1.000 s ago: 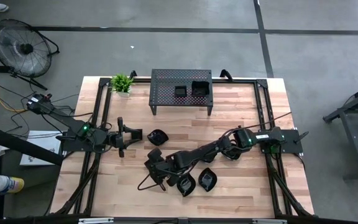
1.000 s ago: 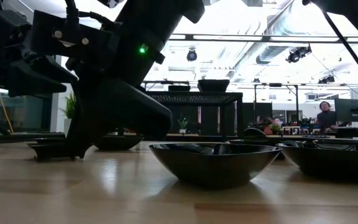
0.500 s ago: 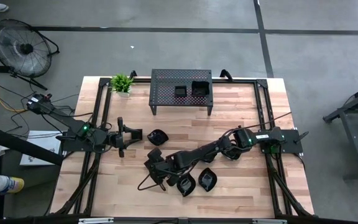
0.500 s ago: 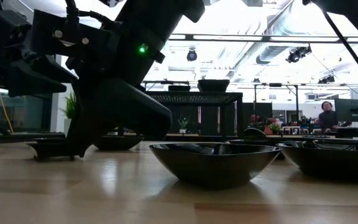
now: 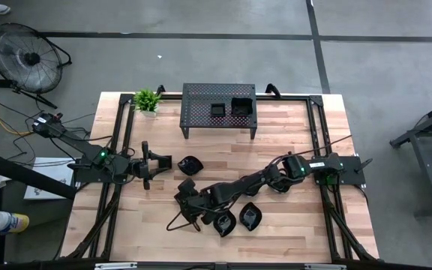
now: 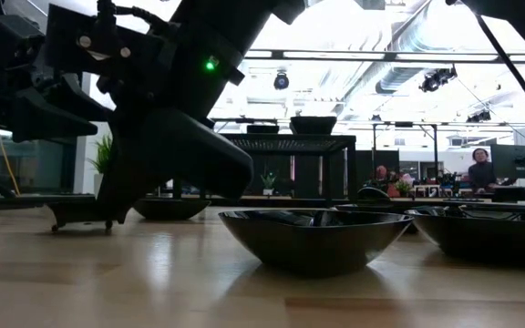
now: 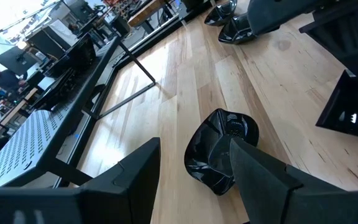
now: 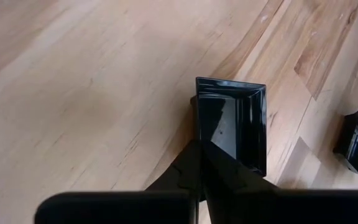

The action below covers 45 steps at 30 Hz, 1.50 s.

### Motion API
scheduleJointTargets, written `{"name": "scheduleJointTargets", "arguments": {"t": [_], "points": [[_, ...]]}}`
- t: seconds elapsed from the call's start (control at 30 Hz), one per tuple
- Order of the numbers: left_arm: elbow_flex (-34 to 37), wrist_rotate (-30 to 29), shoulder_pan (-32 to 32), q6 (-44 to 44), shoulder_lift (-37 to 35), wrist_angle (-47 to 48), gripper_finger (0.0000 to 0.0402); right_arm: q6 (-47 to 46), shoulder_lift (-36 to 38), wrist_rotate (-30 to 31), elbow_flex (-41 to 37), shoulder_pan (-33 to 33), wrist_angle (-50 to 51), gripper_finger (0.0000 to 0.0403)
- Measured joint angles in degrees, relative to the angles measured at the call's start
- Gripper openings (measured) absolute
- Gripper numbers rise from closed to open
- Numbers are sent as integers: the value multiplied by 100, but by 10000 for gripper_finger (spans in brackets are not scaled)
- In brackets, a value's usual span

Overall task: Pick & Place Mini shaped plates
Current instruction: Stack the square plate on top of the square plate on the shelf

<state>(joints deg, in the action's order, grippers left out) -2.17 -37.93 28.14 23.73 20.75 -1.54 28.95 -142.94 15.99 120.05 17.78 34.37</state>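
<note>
Our right pincer (image 8: 201, 158) has just squeezed all the way onto the edge of a little square plate (image 8: 235, 121). In the low view the plate has come up a tiny bit off the worktop (image 5: 276, 146). So we think the pick is done, and next comes carrying it to the black stand (image 5: 218, 109), where two plates already sit. Our left pincer (image 7: 194, 165) waits with its fingers apart, short of a leaf plate (image 7: 219, 146).

You will find no readable text, label, brand, number or sign in any of these views; the marks in the room beyond the desk (image 5: 223, 161) are too small to make out.
</note>
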Motion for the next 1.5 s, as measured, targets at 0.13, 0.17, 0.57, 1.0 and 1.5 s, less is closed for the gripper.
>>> {"name": "scheduleJointTargets", "arguments": {"t": [0.13,0.17,0.57,1.0,1.5], "points": [[0,0,0,1,0,-2,188,0,1,7,0,0,-14,1],[0,0,0,0,2,0,188,0,1,11,0,0,-24,1],[0,0,0,0,0,0,188,112,7,624,367,-15,178,0],[0,0,0,1,0,0,188,38,14,1176,951,-17,1008,0],[0,0,1,1,1,-2,188,-144,77,1988,1478,-87,2200,0]]}}
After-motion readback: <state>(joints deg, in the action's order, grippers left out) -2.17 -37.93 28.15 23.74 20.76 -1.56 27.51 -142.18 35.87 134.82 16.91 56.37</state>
